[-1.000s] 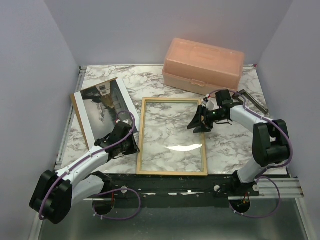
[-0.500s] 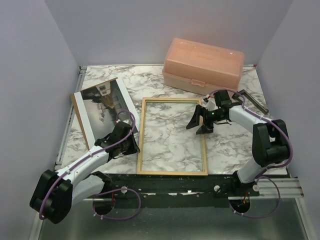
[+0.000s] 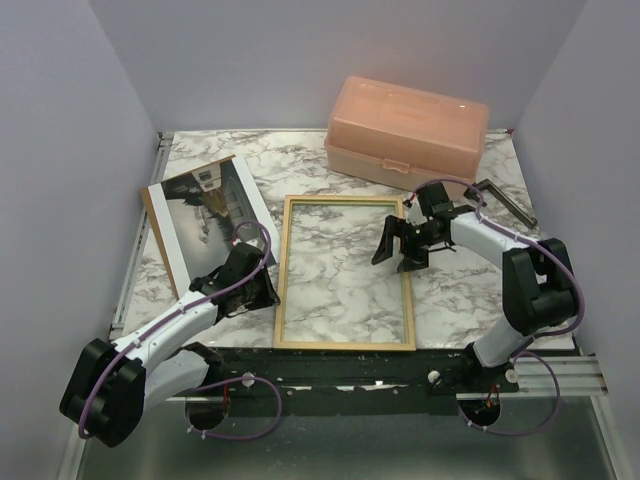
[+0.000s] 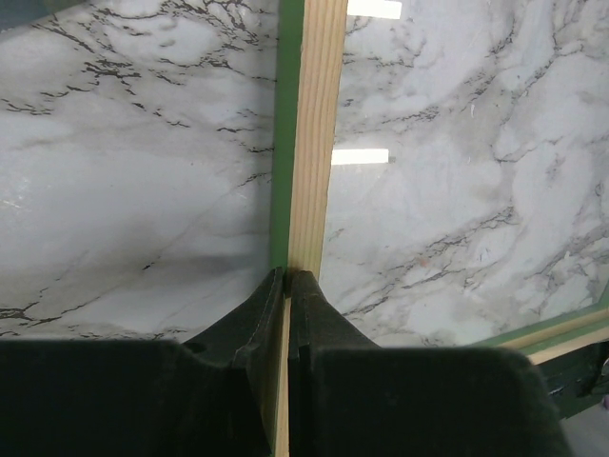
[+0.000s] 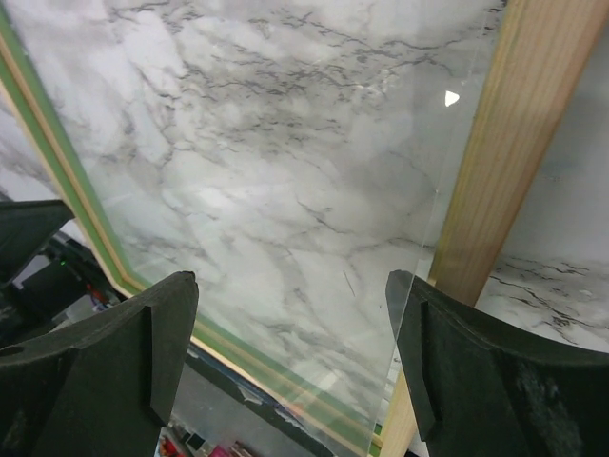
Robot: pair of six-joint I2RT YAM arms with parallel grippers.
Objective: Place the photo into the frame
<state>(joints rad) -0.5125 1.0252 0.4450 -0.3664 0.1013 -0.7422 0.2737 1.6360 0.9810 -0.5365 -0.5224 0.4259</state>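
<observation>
The frame (image 3: 345,200) lies flat in the middle of the marble table (image 3: 470,290), pale wooden back facing up, with a thin green edge showing along its rails. The marble shows through the opening.

The left gripper (image 3: 268,295) is at the frame's left rail, close to the near left corner. Its fingers (image 4: 324,333) are pinched narrowly together on that rail, and a strip of the wood runs between them.

The right gripper (image 3: 395,258) hangs over the far part of the frame's right rail. Its fingers (image 5: 143,352) are spread wide and hold nothing. In the right wrist view one finger is over the opening and the other is at the wooden rail.

The photo (image 3: 205,215) lies picture side up at the far left of the table, on a brown board (image 3: 155,235), just left of the frame and apart from it. A peach plastic box (image 3: 405,130) stands at the far right.
</observation>
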